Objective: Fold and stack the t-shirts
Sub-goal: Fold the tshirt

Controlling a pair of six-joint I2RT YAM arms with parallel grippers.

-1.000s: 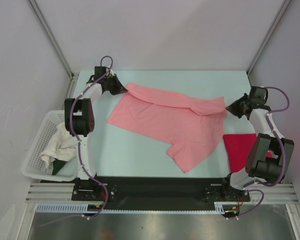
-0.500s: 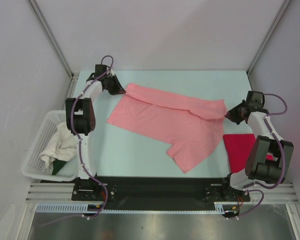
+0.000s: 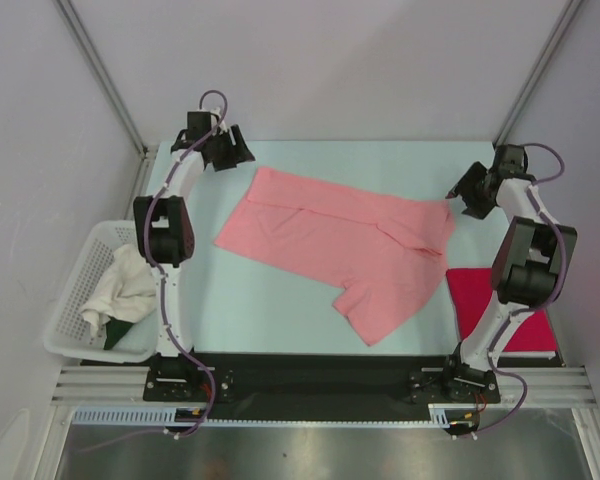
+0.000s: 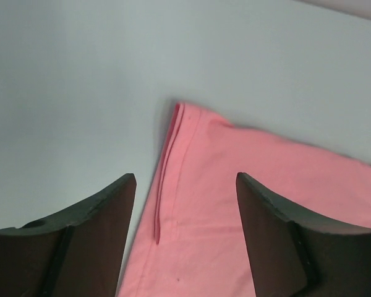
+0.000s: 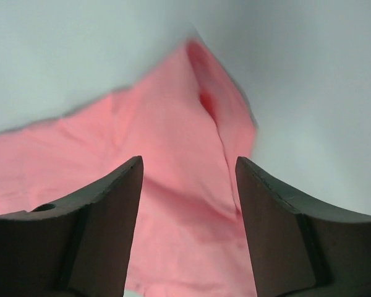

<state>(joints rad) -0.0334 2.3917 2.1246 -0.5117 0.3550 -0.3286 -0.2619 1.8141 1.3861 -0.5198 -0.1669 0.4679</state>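
Pink cloth lies under both pairs of jaws, yet neither pair has hold of it. Your left gripper (image 4: 185,179) stands wide open at the far-left corner of the pink shirt (image 3: 350,245), where the hem lies doubled on itself. Your right gripper (image 5: 188,161) stands just as wide at the far-right corner, nothing pinched. From above, both sit just outside those corners, and that fits the cloth: the shirt's far edge lies turned toward you as a band running corner to corner, so I read the first fold as laid and the hands as free for the next one. The rest of the pink shirt lies flat but skewed on the table (image 3: 270,310), one sleeve pointing at the near edge, so the sides are not yet folded in. At its near-right lies the red shirt (image 3: 480,295), a flat rectangle that looks folded and would serve as the base of the stack. The pink edge meets it, and you cannot tell whether they overlap. Your right arm arches over the red shirt and hides part of it, so mind that when you carry across. The basket (image 3: 65,320), with a white cloth (image 3: 115,290) in it, sits well to the pink shirt's left, out of the way.
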